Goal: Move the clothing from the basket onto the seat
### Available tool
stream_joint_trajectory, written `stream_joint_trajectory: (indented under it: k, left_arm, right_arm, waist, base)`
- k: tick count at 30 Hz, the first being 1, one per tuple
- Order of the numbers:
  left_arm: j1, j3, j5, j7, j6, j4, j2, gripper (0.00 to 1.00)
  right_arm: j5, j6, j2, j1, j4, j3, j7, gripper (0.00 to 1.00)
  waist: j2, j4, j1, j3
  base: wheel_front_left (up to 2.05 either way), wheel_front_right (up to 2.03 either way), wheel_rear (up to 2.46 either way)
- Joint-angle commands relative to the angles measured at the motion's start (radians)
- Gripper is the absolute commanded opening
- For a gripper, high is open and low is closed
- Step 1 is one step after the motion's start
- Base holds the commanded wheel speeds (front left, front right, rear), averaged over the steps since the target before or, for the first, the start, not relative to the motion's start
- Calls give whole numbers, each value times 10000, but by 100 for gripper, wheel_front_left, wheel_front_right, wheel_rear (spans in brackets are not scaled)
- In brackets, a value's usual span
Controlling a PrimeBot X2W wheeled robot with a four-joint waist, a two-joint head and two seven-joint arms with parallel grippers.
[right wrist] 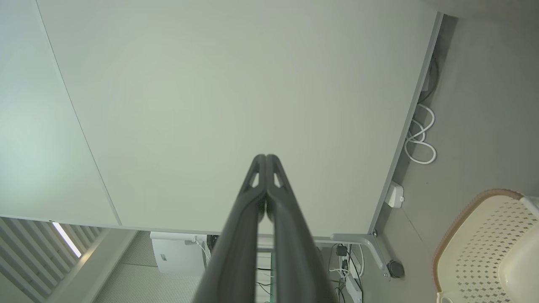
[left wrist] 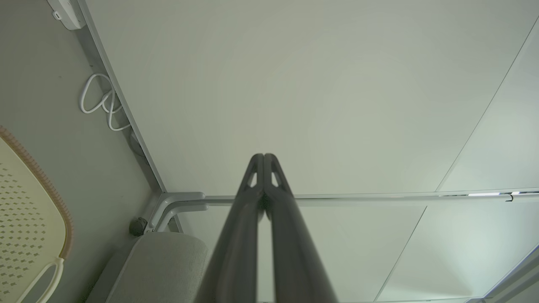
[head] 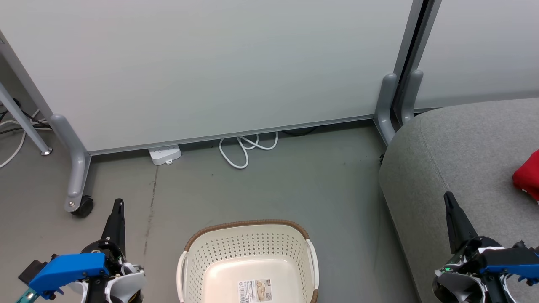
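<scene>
We see both hands low in the head view. The left hand (head: 119, 205) is at lower left of the frame, above the grey floor (head: 294, 189). Its fingers are pressed together & grip nothing. In its wrist view the two fingers meet at the tips, in front of the pale wall panel (head: 210, 63).

The right hand (head: 449, 198) is at lower right, over the front edge of the seat (head: 463, 139). It is closed & empty too, w/ tips touching in its wrist view.

The basket (head: 248, 224) stands on the floor at bottom centre, between the two hands & apart from both. Its bare bottom w/ a paper label (head: 255, 290) is visible.

The clothing (head: 528, 174): a red piece lies on the seat at the right edge of the frame. The edge cuts it off, so we cannot tell its shape or if it is more than one piece. It is near the right hand, not touching.

Behind the basket, at the foot of the panel, a white cable (head: 246, 149) & a white power strip (head: 165, 154) lie on the floor.
</scene>
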Motion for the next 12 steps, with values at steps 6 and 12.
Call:
stream_joint_trajectory:
  k: [6, 12]
  left_arm:
    - [-111, 19, -19, 37, -86, -44, 12, 0]
    - [-111, 18, -19, 37, -63, -45, 12, 0]
  right_arm:
    - [26, 4, -44, -123, -18, -14, 48, 0]
    - [26, 4, -44, -123, -18, -14, 48, 0]
  waist:
    - [-1, 1, 0, 0]
    - [-1, 1, 0, 0]
  base:
    - [0, 0, 0]
    - [0, 0, 0]
